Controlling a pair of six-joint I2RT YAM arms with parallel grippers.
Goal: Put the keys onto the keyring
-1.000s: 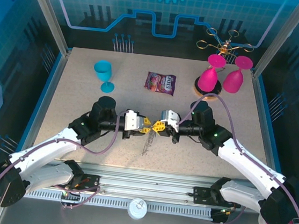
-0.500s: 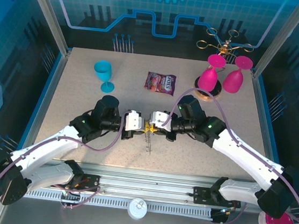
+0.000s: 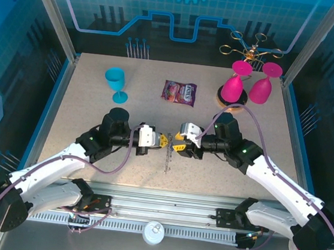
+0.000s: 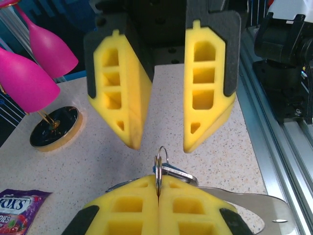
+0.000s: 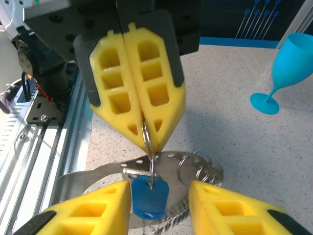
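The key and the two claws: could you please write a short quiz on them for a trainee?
1. True or false: the right claw is shut on the key.
2. What colour is the key's head? A pink, B blue, C yellow.
3. Fill in: the thin metal ring that the key hangs from is pinched in the ____ claw.

Key
1. False: it is open, with one finger on each side of the key.
2. B.
3. Left: the left claw is shut on the ring.
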